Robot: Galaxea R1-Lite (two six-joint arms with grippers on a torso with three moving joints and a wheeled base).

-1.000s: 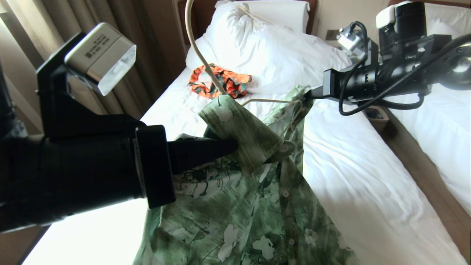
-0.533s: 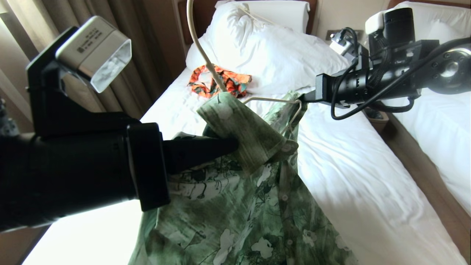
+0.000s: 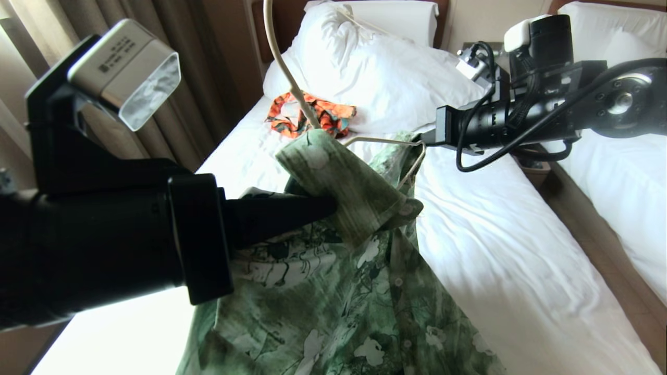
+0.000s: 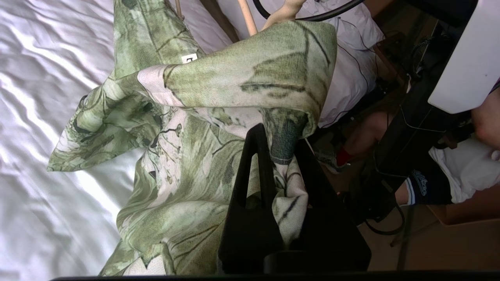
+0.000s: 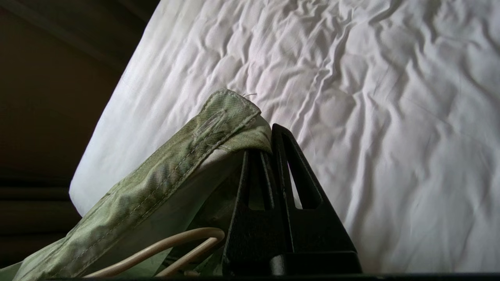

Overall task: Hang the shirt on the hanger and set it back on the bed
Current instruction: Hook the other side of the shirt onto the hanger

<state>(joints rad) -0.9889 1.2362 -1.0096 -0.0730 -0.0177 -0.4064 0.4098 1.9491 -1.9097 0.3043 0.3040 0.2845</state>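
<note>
Dressing step: left hand (image 3: 328,205) clenched on the shirt (image 3: 333,291) collar, right hand (image 3: 424,139) on its far shoulder, hanger (image 3: 385,140) half-seated above the bed (image 3: 521,271); next, seat that shoulder.

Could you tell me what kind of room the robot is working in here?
Probably a twin hotel bedroom: a bed with white sheets and wooden headboard, a second bed alongside, and heavy curtains.

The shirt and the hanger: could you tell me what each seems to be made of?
Shirt: thin woven cloth, probably cotton, matte; it drapes in soft folds, and the weave shows at the stitched hem. Hanger: smooth cream rod, likely plastic or coated wire; which, I cannot tell.
</note>
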